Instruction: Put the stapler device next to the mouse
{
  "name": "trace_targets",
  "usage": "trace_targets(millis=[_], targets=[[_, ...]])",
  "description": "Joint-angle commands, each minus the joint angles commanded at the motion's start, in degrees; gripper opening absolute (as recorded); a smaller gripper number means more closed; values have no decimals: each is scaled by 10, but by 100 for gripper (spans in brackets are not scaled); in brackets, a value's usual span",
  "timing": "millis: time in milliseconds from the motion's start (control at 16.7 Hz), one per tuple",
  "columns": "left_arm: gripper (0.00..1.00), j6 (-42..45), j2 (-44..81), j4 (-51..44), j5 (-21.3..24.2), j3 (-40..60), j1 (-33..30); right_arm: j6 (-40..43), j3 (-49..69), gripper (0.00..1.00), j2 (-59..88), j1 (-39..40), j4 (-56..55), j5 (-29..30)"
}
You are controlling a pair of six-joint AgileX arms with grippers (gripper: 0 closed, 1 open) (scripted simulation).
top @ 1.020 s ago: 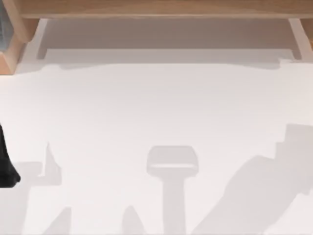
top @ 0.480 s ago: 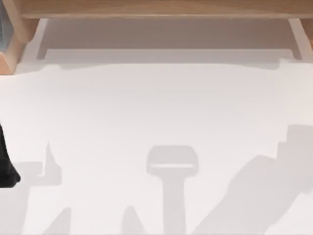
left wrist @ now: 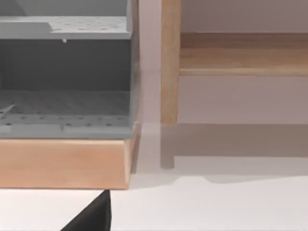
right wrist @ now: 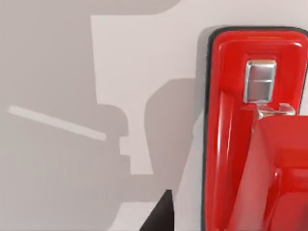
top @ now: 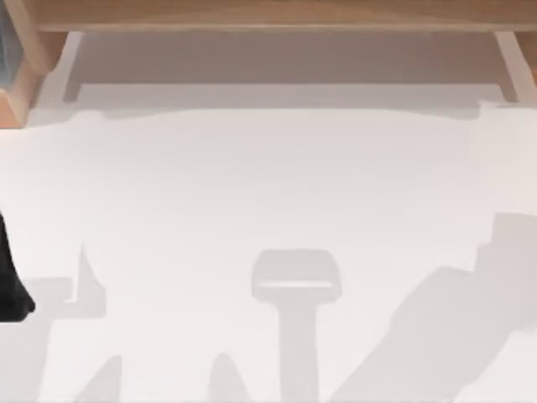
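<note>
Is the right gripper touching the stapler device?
Cannot tell: the right wrist view shows the stapler device close below on the table, with only one dark fingertip visible.

Rendered office-style desk scene: a plain white table backed by a wooden shelf frame, with a grey perforated organiser on a wooden base.

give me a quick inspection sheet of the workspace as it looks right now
surface: plain white tabletop, crossed by grey shadows
job's things: glossy red stapler with a thin black base edge and a silver metal piece on top, lying on the white surface close under the right wrist camera; mouse: nothing seen
clutter: nothing seen
grippers: small dark part at the top view's left edge; fingers cannot be judged
cables: nothing seen
surroundings: light wooden frame along the table's far edge; grey perforated shelf unit on a wooden base in the left wrist view
</note>
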State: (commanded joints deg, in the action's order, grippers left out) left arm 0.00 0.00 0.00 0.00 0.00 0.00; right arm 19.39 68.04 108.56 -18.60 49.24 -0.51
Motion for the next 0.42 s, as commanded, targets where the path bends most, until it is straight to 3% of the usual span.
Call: trace_targets(millis=[120, 420], targets=[[100, 0, 0, 0, 0, 0, 0, 0, 0, 100, 0, 0, 0, 0], [100, 0, 0, 0, 0, 0, 0, 0, 0, 100, 0, 0, 0, 0]])
